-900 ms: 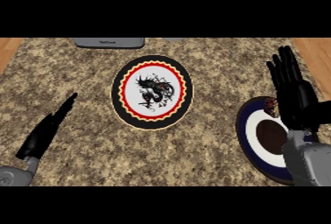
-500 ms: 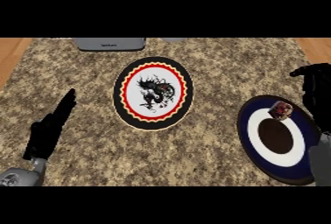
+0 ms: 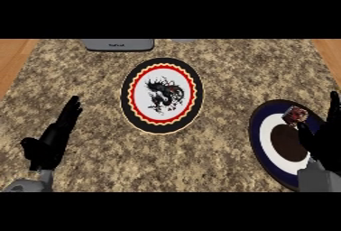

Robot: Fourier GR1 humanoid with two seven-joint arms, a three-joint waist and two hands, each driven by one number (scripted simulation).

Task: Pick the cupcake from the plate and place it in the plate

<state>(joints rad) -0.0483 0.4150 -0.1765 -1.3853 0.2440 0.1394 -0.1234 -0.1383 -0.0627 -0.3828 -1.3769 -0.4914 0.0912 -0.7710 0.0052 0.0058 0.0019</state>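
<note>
A small cupcake (image 3: 295, 114) with a dark wrapper sits on the far part of a blue plate (image 3: 257, 131) with a white ring and a brown centre, at the right. A second plate (image 3: 126, 97), with a black rim, a red and yellow ring and a dark figure, lies in the middle of the counter with nothing on it. My right hand (image 3: 325, 140) shows at the right edge, over the blue plate's near right side and just short of the cupcake, fingers straight and holding nothing. My left hand (image 3: 52, 140) rests open at the lower left.
A grey appliance (image 3: 118, 44) stands at the counter's far edge. The speckled stone top ends in wooden strips at the left (image 3: 13, 58) and right (image 3: 328, 47). Bare counter lies between the two plates.
My right hand has drawn back and down from over the blue plate's far right side to the right edge. The left hand has shifted slightly right.
</note>
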